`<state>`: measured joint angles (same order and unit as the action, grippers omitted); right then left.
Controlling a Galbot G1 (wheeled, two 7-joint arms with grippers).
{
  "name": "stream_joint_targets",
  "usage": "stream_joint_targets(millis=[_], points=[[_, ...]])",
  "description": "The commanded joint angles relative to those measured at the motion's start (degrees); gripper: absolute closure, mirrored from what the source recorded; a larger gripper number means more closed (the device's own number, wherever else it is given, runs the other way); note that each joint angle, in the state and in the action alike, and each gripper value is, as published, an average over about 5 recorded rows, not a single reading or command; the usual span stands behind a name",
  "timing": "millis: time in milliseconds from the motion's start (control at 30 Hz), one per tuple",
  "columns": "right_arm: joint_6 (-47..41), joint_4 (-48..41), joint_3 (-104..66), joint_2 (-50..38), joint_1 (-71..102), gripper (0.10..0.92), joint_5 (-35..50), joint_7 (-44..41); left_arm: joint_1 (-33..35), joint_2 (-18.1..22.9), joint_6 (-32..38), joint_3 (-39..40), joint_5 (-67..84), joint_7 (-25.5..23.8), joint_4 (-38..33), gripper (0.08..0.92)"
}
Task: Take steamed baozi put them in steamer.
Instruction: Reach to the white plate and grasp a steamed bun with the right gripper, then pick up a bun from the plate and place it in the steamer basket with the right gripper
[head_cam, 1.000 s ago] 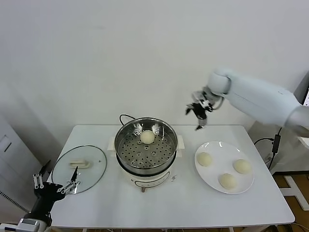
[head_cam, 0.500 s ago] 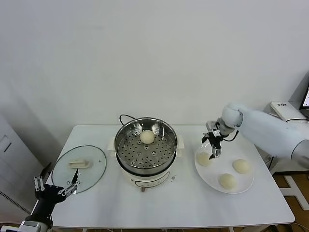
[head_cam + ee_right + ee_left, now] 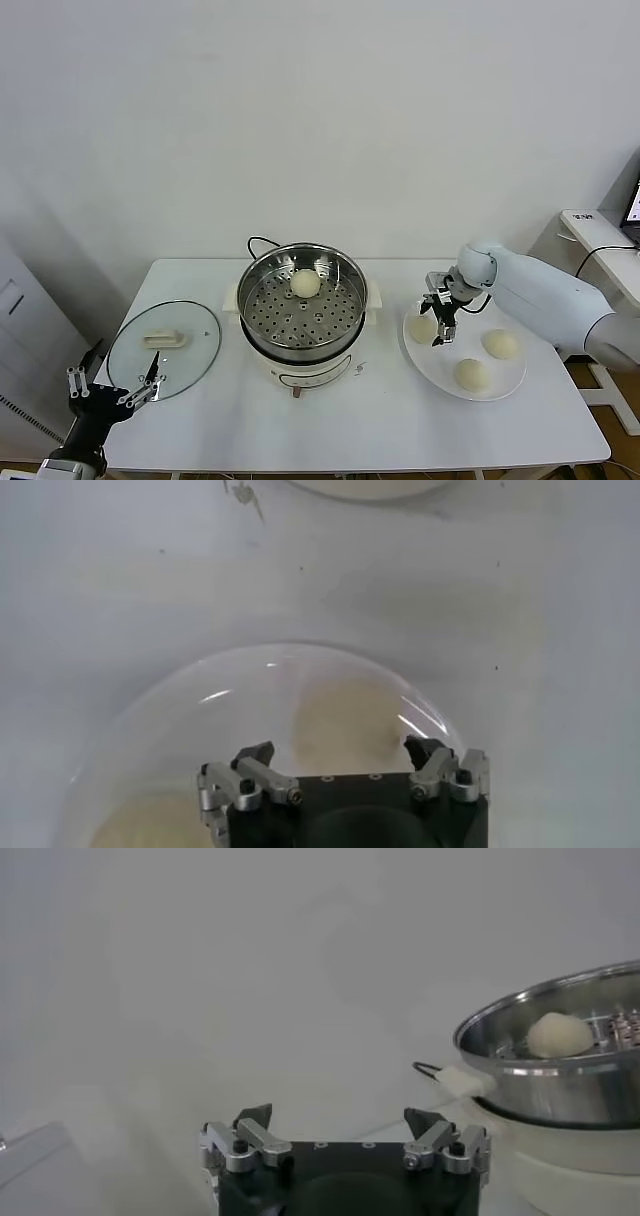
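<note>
the left tool (image 3: 345, 1138) is sitting with its fingers (image 3: 250, 1133) spread wide, gripping nothing. off beyond it, the steamer (image 3: 560, 1073) is standing on its white base (image 3: 565, 1148), holding one baozi (image 3: 560, 1035) inside its rim.

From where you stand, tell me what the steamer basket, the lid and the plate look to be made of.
Steamer basket: polished metal, likely stainless steel; mirror-like wall, perforated floor.
Lid: clear glass by its transparency and thin rim; cream handle, probably plastic.
Plate: smooth white, ceramic or melamine; cannot tell which.
</note>
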<state>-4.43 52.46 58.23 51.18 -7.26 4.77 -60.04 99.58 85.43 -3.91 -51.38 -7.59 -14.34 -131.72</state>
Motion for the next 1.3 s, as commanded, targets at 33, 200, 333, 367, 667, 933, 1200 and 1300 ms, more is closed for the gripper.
stream_joint_targets(millis=[33, 200, 333, 367, 667, 933, 1200, 1300], points=[[0.02, -1.88, -1.42, 0.53, 1.67, 0.364, -0.45, 0.71, 0.0, -0.09, -0.05, -0.04, -0.07, -0.01, 0.03, 0.177], [-0.62, 0.14, -0.14, -0.22, -0.02, 0.502, 1.77, 0.87, -0.12, 0.04, -0.04, 0.11, -0.11, 0.01, -0.13, 0.177], [-1.78, 5.25, 5.95, -2.58, -7.42, 0.601, 7.97, 0.54, -0.01, 0.06, 0.13, -0.07, -0.11, 0.01, -0.2, 0.177], [-1.91, 6.65, 8.34, -3.14, -10.49, 0.613, 9.98, 0.29, -0.02, 0.07, 0.18, -0.14, -0.1, 0.01, -0.2, 0.177], [-3.47, 16.65, 31.4, -2.86, -42.88, 0.616, 34.09, -2.46, -0.01, 0.35, 0.96, -0.14, -0.18, -0.02, -0.22, 0.177], [-7.6, 22.67, 32.93, 1.68, -51.75, 0.609, 41.9, -5.02, 0.14, 0.75, 1.47, -0.3, 0.11, -0.11, -0.22, 0.177], [-17.72, 29.63, 26.15, 10.44, -38.93, 0.609, 44.19, 4.95, 0.36, 0.49, 1.85, -0.29, 0.11, -0.15, -0.22, 0.177], [-21.07, 27.82, 23.74, 15.69, -32.95, 0.604, 44.34, 9.09, 0.53, 0.15, 1.98, -0.59, 0.28, -0.18, -0.21, 0.177]])
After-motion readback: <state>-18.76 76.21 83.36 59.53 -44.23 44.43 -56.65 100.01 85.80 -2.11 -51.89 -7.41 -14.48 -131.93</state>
